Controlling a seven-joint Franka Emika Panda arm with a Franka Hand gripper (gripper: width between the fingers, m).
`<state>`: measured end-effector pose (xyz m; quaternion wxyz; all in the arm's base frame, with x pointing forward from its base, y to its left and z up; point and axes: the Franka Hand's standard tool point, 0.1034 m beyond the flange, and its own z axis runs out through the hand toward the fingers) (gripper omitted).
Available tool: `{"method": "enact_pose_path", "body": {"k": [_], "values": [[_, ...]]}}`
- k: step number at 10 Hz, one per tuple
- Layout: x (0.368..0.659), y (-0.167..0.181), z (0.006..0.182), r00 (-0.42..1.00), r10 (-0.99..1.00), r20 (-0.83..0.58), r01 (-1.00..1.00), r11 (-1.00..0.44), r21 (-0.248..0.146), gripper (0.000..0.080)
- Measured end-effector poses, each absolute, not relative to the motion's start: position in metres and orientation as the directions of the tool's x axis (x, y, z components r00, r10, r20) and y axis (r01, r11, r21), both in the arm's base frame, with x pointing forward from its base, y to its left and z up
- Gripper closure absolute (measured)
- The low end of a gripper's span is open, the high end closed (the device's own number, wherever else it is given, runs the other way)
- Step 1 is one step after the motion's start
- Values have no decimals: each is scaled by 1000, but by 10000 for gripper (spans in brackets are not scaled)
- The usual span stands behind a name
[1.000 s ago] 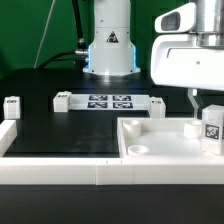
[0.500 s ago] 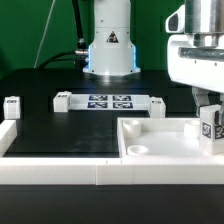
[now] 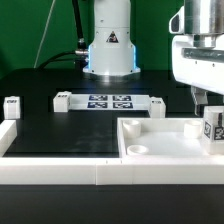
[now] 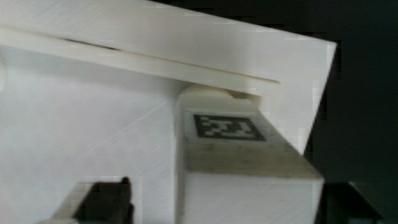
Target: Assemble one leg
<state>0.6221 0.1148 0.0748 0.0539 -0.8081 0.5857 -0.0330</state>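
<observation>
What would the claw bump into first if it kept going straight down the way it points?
Probably the leg: the wrist view, looking along the claw, is filled by that tagged block standing on the white tray piece. Depth is hard to judge; the fingers may already flank it.

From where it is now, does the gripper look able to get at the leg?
Probably yes. The gripper hangs right over the leg at the tray's near right corner, nothing between them; whether it already grips is unclear.

Green backdrop wall behind. Black tabletop spread below, lit evenly from above. Dark cables trailing down the backdrop. White marker board lying flat at the far side.
</observation>
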Motion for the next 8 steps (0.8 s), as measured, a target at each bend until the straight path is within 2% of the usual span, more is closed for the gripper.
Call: {"method": "enact_pose_path", "body": {"k": [1,2,4,6,8], "values": [[623,115,75,383,-924,0,-916,-380,-127,209],[623,116,76,475,-880,14,-872,-473,-128,162],[624,115,76,695,-717,51,-709,-695,-120,153],[624,115,76,855,-511,86,-504,-859,-92,151],[624,115,76,948,-299,110,-295,-954,-53,151]]}}
